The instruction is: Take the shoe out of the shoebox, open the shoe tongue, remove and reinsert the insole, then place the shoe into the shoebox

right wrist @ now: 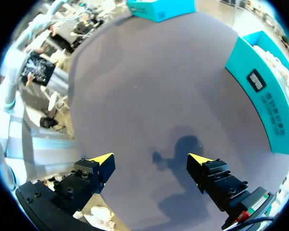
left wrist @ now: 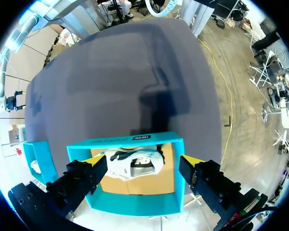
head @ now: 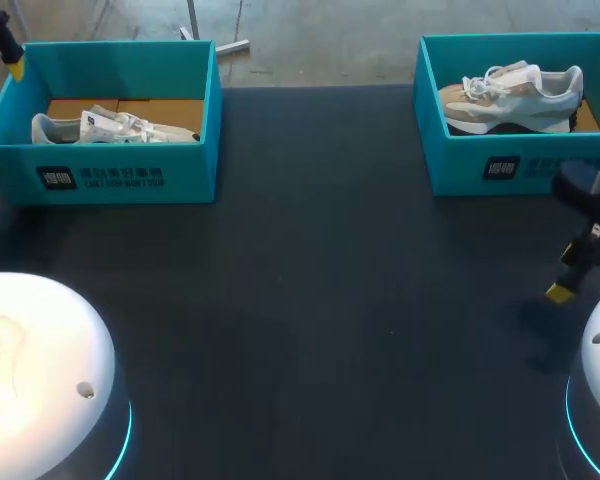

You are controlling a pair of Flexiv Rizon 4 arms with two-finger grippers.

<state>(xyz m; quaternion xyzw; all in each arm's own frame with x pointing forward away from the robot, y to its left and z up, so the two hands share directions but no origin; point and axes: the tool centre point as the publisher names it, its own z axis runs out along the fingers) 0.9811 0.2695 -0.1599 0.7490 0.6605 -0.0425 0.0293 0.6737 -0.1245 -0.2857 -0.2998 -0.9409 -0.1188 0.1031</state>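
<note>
Lying ahead of L pincer [left wrist: 143, 162]: shoe [left wrist: 134, 166]

Even overhead light fell on the dark table [head: 310, 300]; the white arm base [head: 30, 360] glared, washed out at its crown. A soft shadow lay ahead of the right gripper [right wrist: 149, 161], a broader one, probably an arm's, beyond the left shoebox [left wrist: 130, 206]

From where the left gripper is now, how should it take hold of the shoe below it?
Probably from straight above: the box walls block side approaches. The shoe lies lengthwise along the front wall, so the open left gripper should close across its narrow midsection.
</note>
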